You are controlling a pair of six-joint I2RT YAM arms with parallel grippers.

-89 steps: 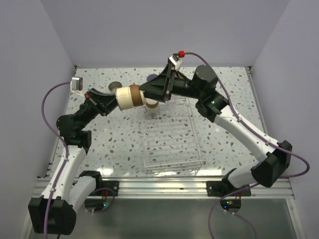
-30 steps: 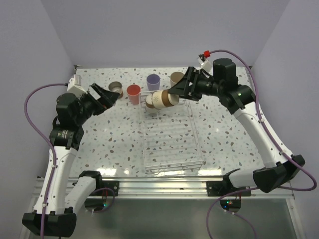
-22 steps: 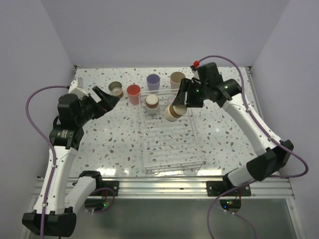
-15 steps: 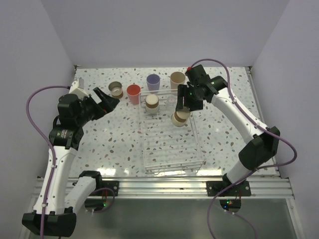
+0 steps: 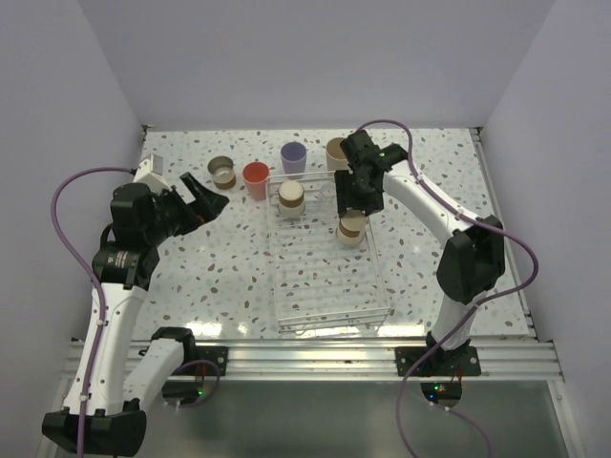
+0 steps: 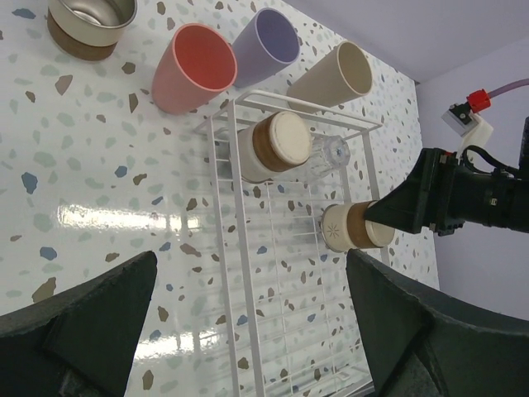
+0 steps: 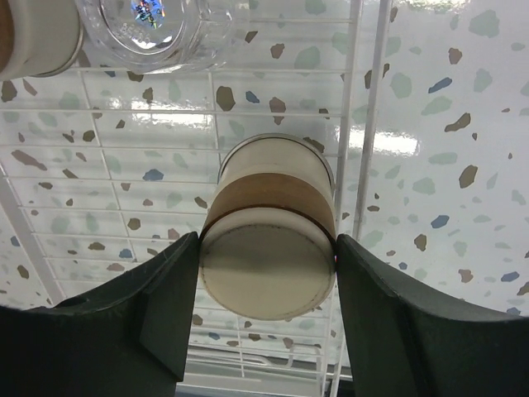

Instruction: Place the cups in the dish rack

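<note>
Right fingers (image 7: 157, 306) are clamped on a brown-grey cup (image 7: 269, 240), cream base up, inside the dish rack (image 5: 334, 322) at its far end, just beside the right wall. Sharing that end of the rack are the tiny clear cup (image 6: 331, 153) and a second brown-grey cup (image 5: 291, 198). Left fingers (image 6: 99, 306) gape wide, holding nothing, above the desk (image 5: 210, 267) left of the rack.

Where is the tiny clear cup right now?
In the left wrist view, the clear cup sits inside the dish rack at its far end, beside the inverted brown cup.
</note>
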